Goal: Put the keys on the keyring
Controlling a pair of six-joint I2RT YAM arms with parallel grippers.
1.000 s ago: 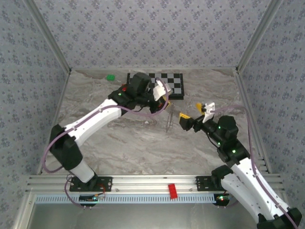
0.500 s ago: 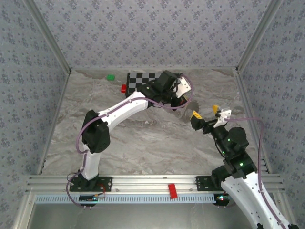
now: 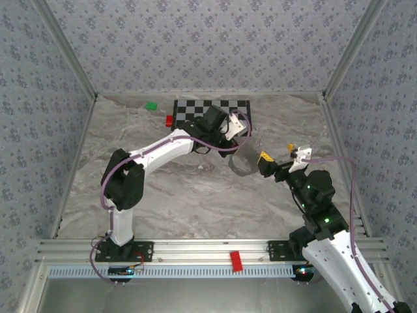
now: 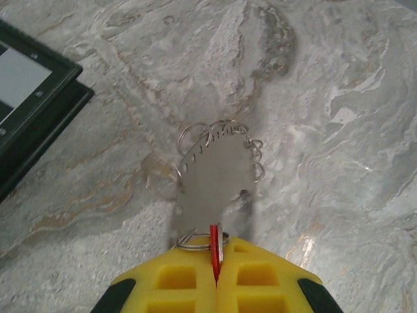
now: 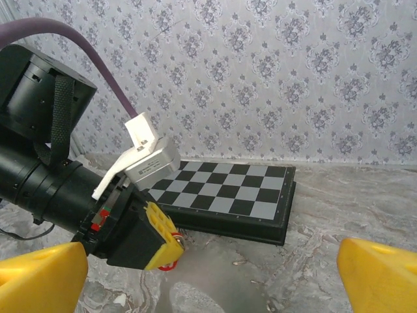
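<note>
My left gripper (image 3: 242,145) is shut on the keys, a thin red tag (image 4: 214,244) seen edge-on between its yellow fingers (image 4: 176,280), with a small metal ring (image 4: 193,244) beside it. The keyring (image 4: 212,173), a floppy grey semi-transparent piece edged with small wire rings, hangs from that grip above the marble floor. From above, the keyring (image 3: 244,162) sits between the two grippers. My right gripper (image 3: 280,155) stands open just right of it, facing the left gripper (image 5: 161,236). The red tag (image 5: 168,265) shows under those yellow fingers. The right fingertips (image 5: 45,274) hold nothing.
A chessboard (image 3: 228,111) lies at the back, just behind the left gripper. A green block (image 3: 151,105) and a red block (image 3: 169,120) sit left of it. Another red block (image 3: 235,260) rests on the front rail. Patterned walls enclose the marble floor (image 3: 195,189).
The left arm swung right across the chessboard, then drew back a little left and nearer, carrying the keyring. The right gripper shifted slightly and stayed open.
</note>
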